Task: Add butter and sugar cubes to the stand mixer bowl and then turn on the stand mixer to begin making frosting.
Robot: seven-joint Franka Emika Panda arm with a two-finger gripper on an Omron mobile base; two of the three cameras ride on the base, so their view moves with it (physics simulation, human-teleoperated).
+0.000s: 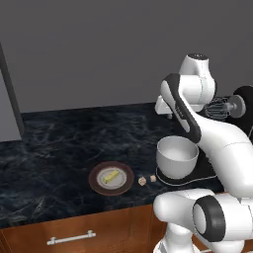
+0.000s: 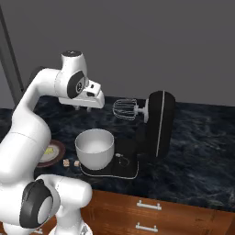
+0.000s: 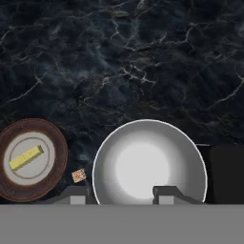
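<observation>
The butter (image 1: 110, 176) lies on a brown-rimmed white plate (image 1: 124, 186) near the counter's front edge. Two sugar cubes (image 1: 142, 181) sit on the counter between the plate and the stand mixer bowl (image 1: 177, 157). The bowl rests on the black stand mixer (image 2: 158, 124), whose head is tilted back with the whisk (image 2: 125, 109) raised. My gripper (image 2: 82, 109) hangs high above the bowl's left side. It is open, with nothing between its fingertips (image 3: 164, 193). The hand view looks straight down on the bowl (image 3: 150, 162), the butter (image 3: 27, 158) and one sugar cube (image 3: 79, 176).
Dark marble counter (image 1: 59, 143) stretches left and back to a grey wall. Wooden drawers with metal handles (image 1: 70, 239) run under the front edge. A tall dark panel (image 1: 10, 99) stands at the far left.
</observation>
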